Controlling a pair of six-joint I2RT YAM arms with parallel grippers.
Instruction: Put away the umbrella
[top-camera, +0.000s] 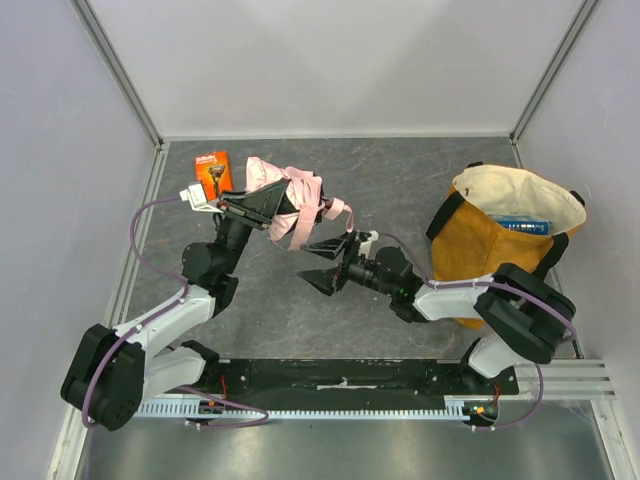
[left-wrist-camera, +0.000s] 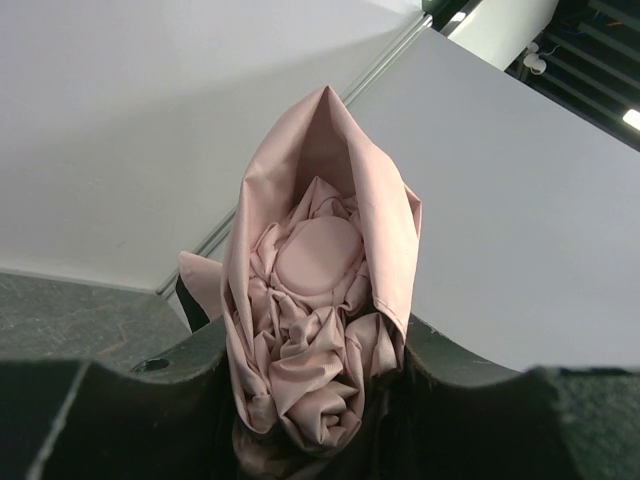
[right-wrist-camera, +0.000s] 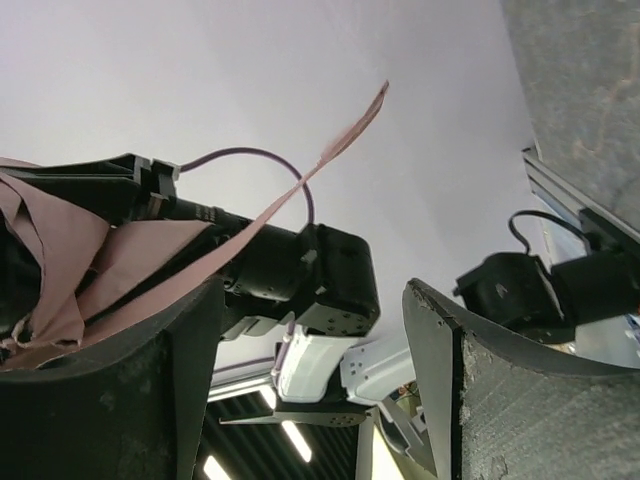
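Observation:
The pale pink umbrella (top-camera: 296, 201) is bunched up and held above the table at the back left. My left gripper (top-camera: 258, 206) is shut on it; in the left wrist view the crumpled fabric (left-wrist-camera: 318, 300) fills the gap between the dark fingers (left-wrist-camera: 120, 400). My right gripper (top-camera: 320, 264) is open and empty, just right of and below the umbrella. In the right wrist view a thin pink strap (right-wrist-camera: 300, 175) runs past its left finger (right-wrist-camera: 130, 390), with nothing between the fingers. The shaft and handle are hidden.
A mustard-yellow tote bag (top-camera: 478, 248) with a cream lining stands open at the right, a blue item inside. An orange razor package (top-camera: 213, 170) lies at the back left. White walls enclose the table.

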